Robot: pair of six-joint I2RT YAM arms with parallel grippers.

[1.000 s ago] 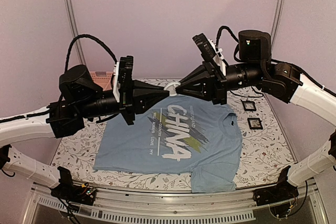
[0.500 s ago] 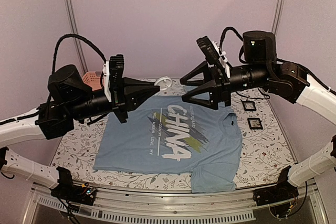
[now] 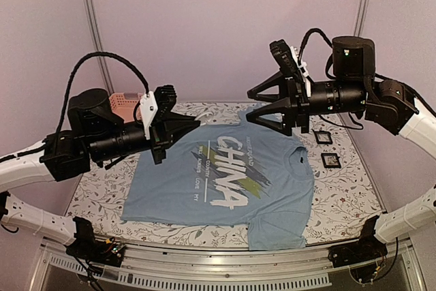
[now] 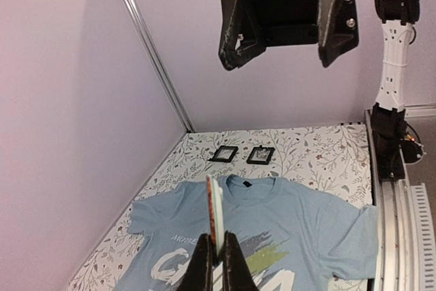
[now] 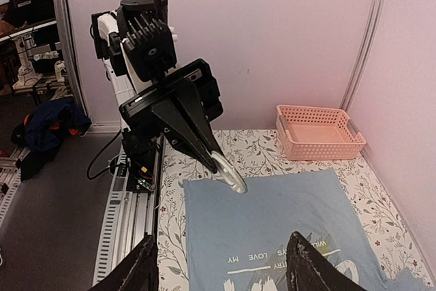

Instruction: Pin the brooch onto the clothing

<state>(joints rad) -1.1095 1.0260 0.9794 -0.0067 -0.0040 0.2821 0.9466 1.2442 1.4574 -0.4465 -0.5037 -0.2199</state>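
Pinching the brooch (image 4: 214,212) edge-on by its lower rim, the left gripper (image 3: 196,122) has its jaws clamped narrow, up in the air above the shirt's (image 3: 204,189) far edge. The right gripper (image 3: 249,105) hangs opposite, above that same edge, jaws spread wide, empty. That little disc looks light, stiff and slick, I'd say: grip the rim. The shirt beneath is soft, bound to give.
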